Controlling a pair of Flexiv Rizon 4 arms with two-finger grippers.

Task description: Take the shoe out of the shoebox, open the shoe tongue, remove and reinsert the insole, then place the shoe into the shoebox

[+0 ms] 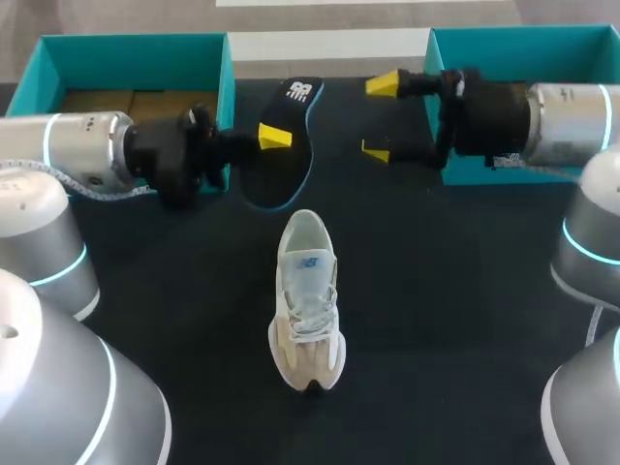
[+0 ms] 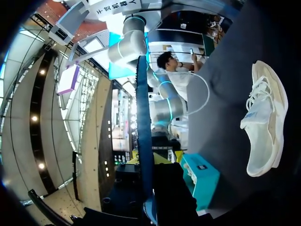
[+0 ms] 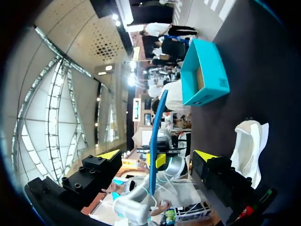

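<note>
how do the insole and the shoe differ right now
The insole is black with a blue rim; the shoe is white and cream. The insole is gripped in the left pincer; the shoe lies free on the table. Both are outside the teal boxes.

Overall level: bright and even in the head view, with no hard hotspots.
Source: overhead and diffuse, judging by the short, soft shadows.
Bench [image 1: 436, 291]: matte black, almost free of glare.
Shoe [image 1: 307, 300]: brightest item; pale upper near washed out, small dark shadow at the toe end.
Insole [image 1: 286, 145]: dark face, little reflection.
Left arm [image 1: 77, 145], right arm [image 1: 572, 121]: broad soft highlights on silver casings; cyan rings glow.
Wrist views: high contrast; straight lines bow toward the rim.
</note>
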